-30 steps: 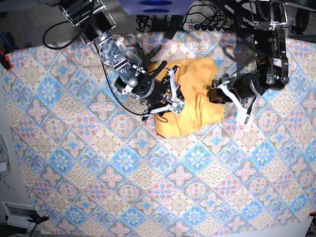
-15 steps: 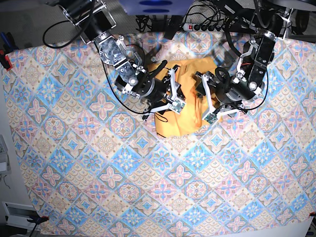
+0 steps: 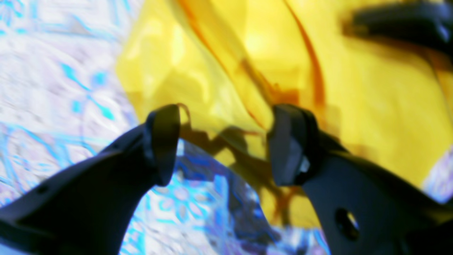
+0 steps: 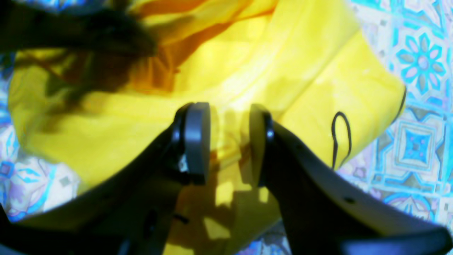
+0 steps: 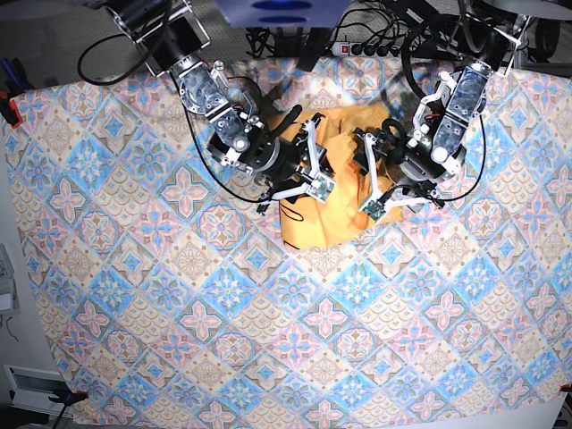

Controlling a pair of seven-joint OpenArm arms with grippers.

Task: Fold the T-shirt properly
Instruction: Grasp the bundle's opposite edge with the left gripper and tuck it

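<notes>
Two grippers over a bunched T-shirt on a patterned cloth

In the base view, the right gripper (image 5: 313, 165) sits at the left over the T-shirt (image 5: 340, 210), its jaws partly apart with nothing pinched between them; the wrist view shows yellow fabric beyond the gap. The T-shirt lies crumpled at upper centre of the table, on the diamond-patterned cloth (image 5: 179, 295). On the right, the left gripper (image 5: 368, 174) hovers over the shirt's edge, jaws spread wide and empty.
</notes>
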